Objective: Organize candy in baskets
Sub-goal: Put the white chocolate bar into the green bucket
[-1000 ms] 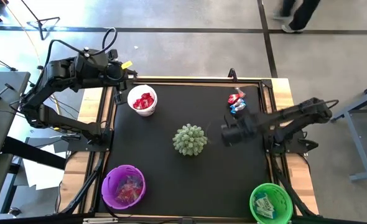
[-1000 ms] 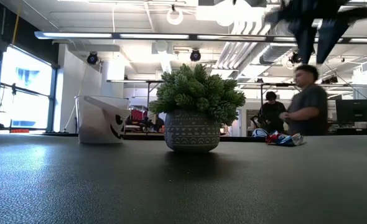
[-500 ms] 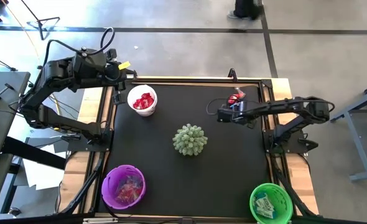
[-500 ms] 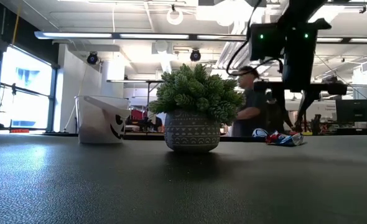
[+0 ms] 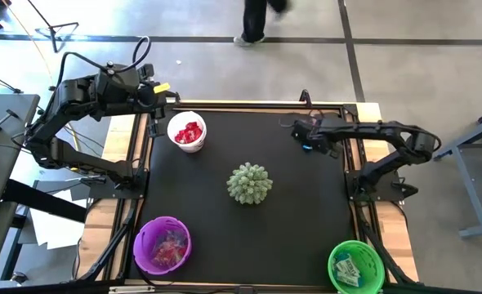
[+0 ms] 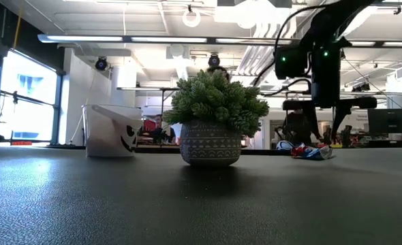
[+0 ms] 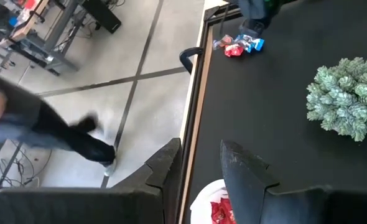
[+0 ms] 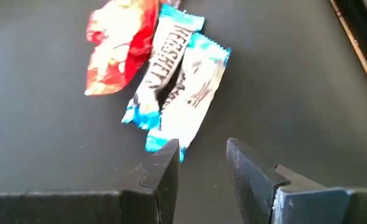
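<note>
Candy (image 8: pixel 165 74) lies just ahead of the parted, seemingly empty right gripper (image 8: pixel 202 158).

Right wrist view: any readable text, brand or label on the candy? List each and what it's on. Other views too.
"HERSHEY'S": on one blue-and-silver candy wrapper, partly legible, read along its length.
Second blue-and-silver wrapper: dark print, too blurred to read.
Red wrapper: no legible text.
White basket: a black face drawing, no words.
Candy in the purple basket and green basket: too small to read.
</note>
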